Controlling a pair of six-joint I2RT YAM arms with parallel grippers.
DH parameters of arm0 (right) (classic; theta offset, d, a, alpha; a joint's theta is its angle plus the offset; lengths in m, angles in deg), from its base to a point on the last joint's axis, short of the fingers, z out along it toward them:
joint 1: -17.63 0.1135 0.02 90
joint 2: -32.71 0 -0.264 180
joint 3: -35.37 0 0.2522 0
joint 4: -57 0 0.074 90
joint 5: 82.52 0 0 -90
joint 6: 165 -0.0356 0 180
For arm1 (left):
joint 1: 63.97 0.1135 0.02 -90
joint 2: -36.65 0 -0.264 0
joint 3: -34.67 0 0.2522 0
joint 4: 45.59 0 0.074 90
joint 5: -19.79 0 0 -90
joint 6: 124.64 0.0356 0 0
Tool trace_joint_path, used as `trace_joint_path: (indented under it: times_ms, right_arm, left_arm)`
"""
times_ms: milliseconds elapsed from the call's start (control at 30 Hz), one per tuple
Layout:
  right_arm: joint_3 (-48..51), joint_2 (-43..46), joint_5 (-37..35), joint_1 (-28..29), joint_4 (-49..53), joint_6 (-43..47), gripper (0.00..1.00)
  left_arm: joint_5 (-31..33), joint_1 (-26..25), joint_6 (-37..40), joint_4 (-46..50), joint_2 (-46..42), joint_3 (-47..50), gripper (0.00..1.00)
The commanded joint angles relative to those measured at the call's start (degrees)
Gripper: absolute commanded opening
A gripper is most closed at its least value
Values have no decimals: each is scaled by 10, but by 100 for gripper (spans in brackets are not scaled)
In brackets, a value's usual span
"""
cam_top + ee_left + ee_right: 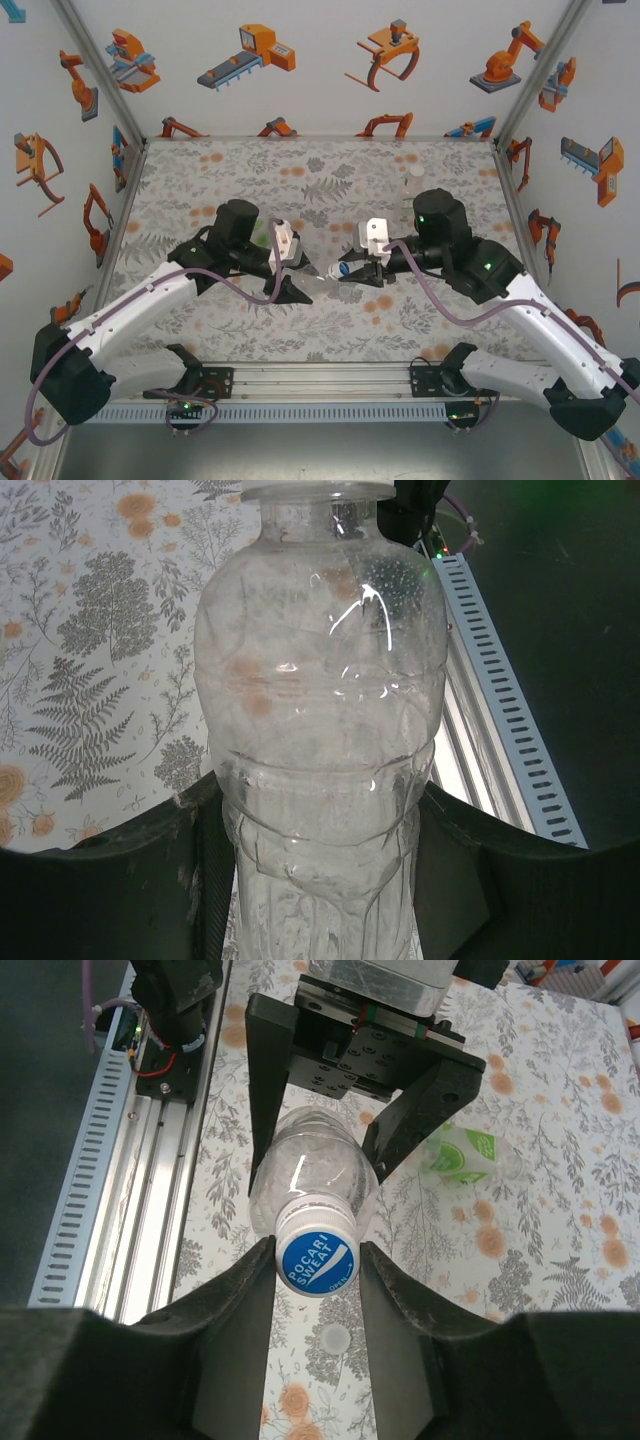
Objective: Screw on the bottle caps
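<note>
Right wrist view: the right pincer (318,1282) is closed narrow on the blue cap (318,1260), one finger on each side of it; the cap sits on the neck of the plain bottle (312,1175). That bottle lies level, pointing straight away from this pincer; its body is clamped by the left pincer (320,880); it is clear and looks empty, the flowered table cover (560,1210) showing through its wall. Beyond the right pincer and to its right a green-label bottle (460,1152) lies on its side on the cover, apart from both pincers; whether it is capped cannot be told. Count: two bottles are sure; in the top external view a third bottle (415,180), faint and clear, stands beyond the right pincer; one cap is sure. A pale round spot (333,1337) on the cover under the blue cap may be a cap or print; I cannot tell which. In the left wrist view the frame cuts off the plain bottle's lower end.
</note>
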Motion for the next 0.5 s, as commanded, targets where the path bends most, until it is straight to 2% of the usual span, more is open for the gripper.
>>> trace_joint_path:
  times_ms: [0,100,200,333,467]
  right_arm:
    - [-3,3,17,3,-10,-1,27]
    - [-2,2,14,3,-8,-16,17]
    - [4,1,6,3,-23,-63,12]
    - [23,-2,-27,3,-76,-186,1]
    - [48,-12,-92,3,-138,-338,0]
  left_arm:
    - [-22,-4,14,5,0,-16,0]
    - [-1,-4,11,6,-3,-16,0]
    - [49,-4,5,6,-6,-16,0]
    - [140,-2,2,-2,-20,-8,0]
    - [208,5,-12,-37,-40,11,0]
